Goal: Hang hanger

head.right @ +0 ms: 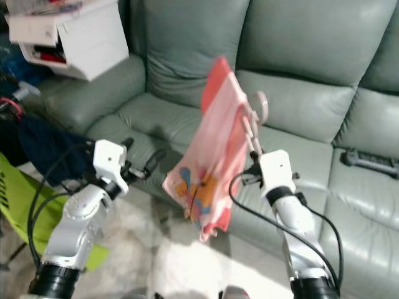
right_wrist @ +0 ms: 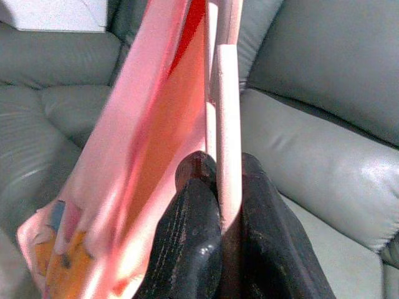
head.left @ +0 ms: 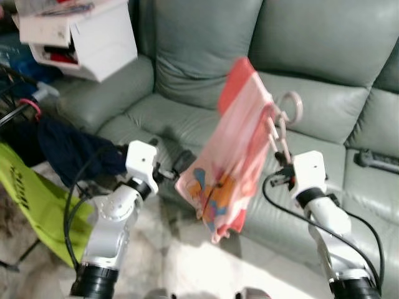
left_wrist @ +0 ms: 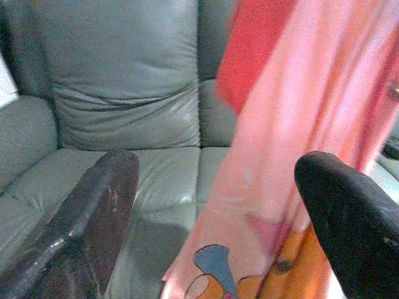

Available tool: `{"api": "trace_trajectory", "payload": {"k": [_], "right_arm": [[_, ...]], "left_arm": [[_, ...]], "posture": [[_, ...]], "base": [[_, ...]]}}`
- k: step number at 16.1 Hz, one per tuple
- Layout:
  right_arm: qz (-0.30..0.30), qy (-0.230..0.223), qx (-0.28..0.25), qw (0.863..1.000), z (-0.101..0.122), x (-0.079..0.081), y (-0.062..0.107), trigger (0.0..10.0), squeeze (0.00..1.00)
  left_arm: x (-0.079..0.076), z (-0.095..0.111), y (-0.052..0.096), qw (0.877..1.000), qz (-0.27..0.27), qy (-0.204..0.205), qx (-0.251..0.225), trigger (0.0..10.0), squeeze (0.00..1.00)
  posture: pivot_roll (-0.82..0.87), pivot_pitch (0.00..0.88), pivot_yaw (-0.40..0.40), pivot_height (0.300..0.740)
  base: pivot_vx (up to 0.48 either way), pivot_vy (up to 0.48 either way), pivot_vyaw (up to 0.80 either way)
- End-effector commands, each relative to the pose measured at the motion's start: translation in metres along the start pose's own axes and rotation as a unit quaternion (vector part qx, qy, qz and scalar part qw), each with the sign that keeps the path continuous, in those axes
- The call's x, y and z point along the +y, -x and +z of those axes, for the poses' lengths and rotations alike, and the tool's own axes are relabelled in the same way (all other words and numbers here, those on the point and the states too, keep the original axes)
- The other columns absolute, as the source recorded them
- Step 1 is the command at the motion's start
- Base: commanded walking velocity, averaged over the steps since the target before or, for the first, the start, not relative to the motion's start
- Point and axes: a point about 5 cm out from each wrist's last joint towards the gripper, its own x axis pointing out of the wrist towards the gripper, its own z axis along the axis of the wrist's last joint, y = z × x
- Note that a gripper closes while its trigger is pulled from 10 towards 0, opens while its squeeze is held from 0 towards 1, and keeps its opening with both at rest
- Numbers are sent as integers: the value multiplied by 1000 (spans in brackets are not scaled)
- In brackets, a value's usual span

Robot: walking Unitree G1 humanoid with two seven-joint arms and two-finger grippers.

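A pale pink plastic hanger [head.left: 282,128] carrying a pink child's garment with an orange and blue cartoon print [head.left: 227,162] is seen at the centre of the head views, held up in front of a grey-green leather sofa [head.left: 324,56]. The right end effector [right_wrist: 219,205] is closed on the hanger's flat pink bar, which is pinched between its two black fingers [right_wrist: 193,230], as shown in the right wrist view; the rounded hook [head.left: 292,106] of the hanger is seen above it, right of centre. The garment hangs down and towards the left of the hanger, its lower printed hem [head.right: 196,205] reaching the lower middle of the frame. The left end effector [head.left: 171,168] is held at centre left, just beside the garment's lower edge, with its fingers [left_wrist: 93,218] spread wide and nothing gripped between them. A white box [head.left: 87,31] is seen at the upper left, resting by the sofa arm, and a lime-green fabric item [head.left: 37,205] and dark blue cloth [head.left: 68,149] lie at the left edge. A black object [head.left: 374,160] rests on the sofa seat at the right edge.
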Motion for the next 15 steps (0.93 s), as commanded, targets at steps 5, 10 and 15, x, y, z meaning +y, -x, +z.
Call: {"api": "trace_trajectory", "payload": {"k": [5,10,15], "right_arm": [[36,-1,-20,999,10,9,-3,10000,0],[74,4,-12,997,14,1,-10,10000,0],[180,16,-11,983,22,9,-20,10000,0]], "left_arm": [[28,-2,10,993,114,-36,5,10000,0],[22,-2,9,997,70,-37,3,10000,0],[16,5,6,997,18,-69,-9,10000,0]], "posture": [[-36,19,60,740],[-41,25,64,740],[-40,33,77,740]], "base": [[0,0,0],[0,0,0],[0,0,0]]}}
